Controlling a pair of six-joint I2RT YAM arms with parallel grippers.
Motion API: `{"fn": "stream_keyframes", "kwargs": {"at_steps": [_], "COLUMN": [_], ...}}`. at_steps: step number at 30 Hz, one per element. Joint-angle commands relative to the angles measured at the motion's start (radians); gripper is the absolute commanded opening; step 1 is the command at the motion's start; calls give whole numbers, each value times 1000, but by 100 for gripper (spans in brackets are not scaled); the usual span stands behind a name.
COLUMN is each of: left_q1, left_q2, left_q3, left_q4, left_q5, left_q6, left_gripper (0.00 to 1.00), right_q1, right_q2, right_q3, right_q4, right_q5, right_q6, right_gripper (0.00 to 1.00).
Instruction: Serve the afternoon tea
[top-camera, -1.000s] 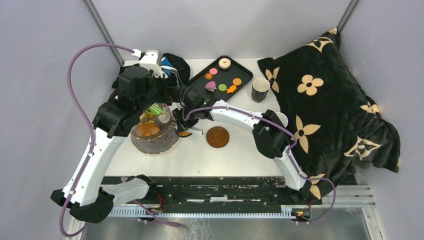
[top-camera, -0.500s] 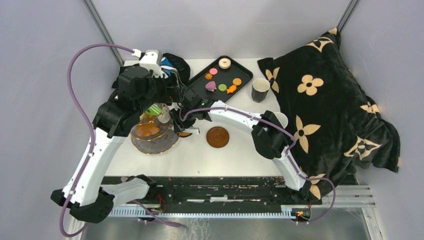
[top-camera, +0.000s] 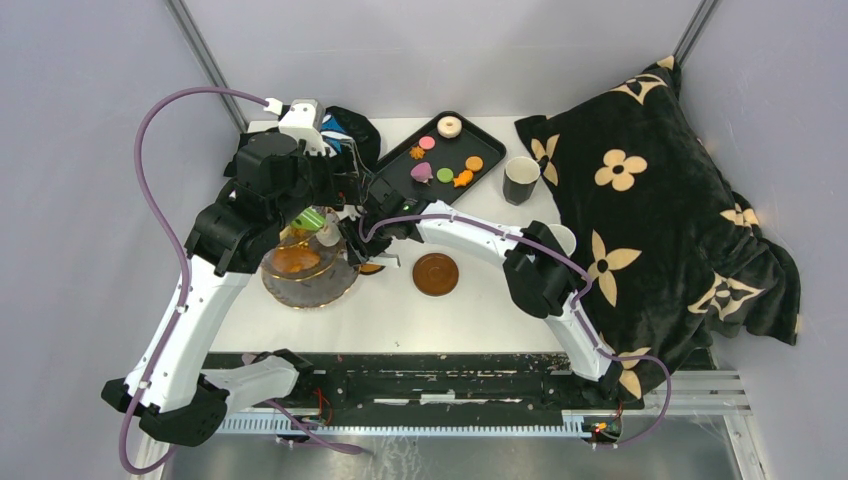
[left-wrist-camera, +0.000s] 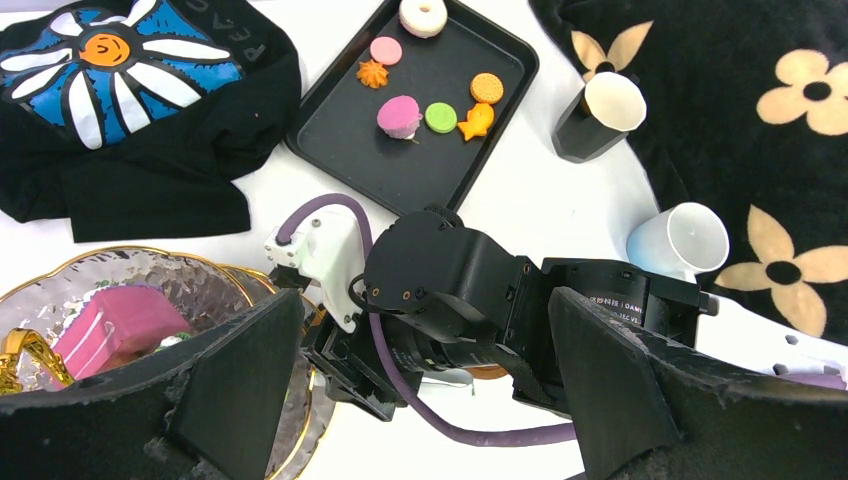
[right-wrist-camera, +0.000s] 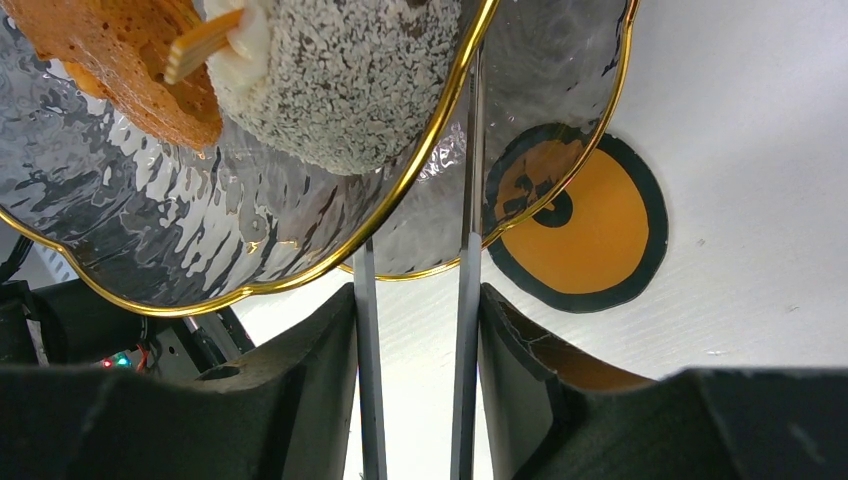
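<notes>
white desk (top-camera: 480, 310) carries it all, with a black blanket (top-camera: 650, 220) heaped along its right side. glass and gold-rimmed, the three-tier stand (top-camera: 300, 288) sits near-left and bears a pink pastry (left-wrist-camera: 120, 320), an orange pastry (right-wrist-camera: 100, 50) and a speckled grey-white pastry (right-wrist-camera: 350, 80). the black tray (left-wrist-camera: 350, 130) lies far of it, long axis running near-left to far-right, with seven tray pastries (left-wrist-camera: 398, 115) on it. a black cloth (left-wrist-camera: 130, 150) is bunched far-left. one brown saucer (top-camera: 436, 274) lies at centre; a second saucer (right-wrist-camera: 585, 225) is tucked partly under the stand's right rim. the dark cup (top-camera: 521, 180) and white mug (left-wrist-camera: 680, 240) stand by the blanket.

the left tool (left-wrist-camera: 422, 300) hangs over the stand, jaws spread wide and empty. the right tool (right-wrist-camera: 415, 300) sits low at the stand's right rim, fingers closed on a pair of metal tongs. i judge the next fetch is from the tray, far and slightly right of the right tool. the rim overhangs it, so it should back out before lifting.
</notes>
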Motion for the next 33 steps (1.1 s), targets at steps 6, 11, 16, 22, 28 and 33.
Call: {"fn": "stream_keyframes", "kwargs": {"at_steps": [6,11,16,22,28,33], "left_q1": [-1,-1,-2,-1,-1,-2], "left_q2": [-21,-21,-16,-15,-16,-25], "left_q3": [-1,-4,-8,-11,-8,-9], "left_q4": [41,43,51,54,53,51], "left_q5": [-12,-11,-8,-7,-8,-12], "left_q6": [29,32,35,38,40,38], "left_gripper": [99,99,99,99,99,99], "right_q1": [6,7,7,7,5,-25], "right_q2": [-55,-107,-161,-238,-331,-400], "right_q3": [11,-72,-139,-199,-242,-272], "right_q4": [25,24,4,-12,-29,-96], "right_q5": [7,44,67,121,190,347], "right_q6": [-14,-33,-57,-79,-99,-135], "right_gripper": [49,45,43,32,15,1]}}
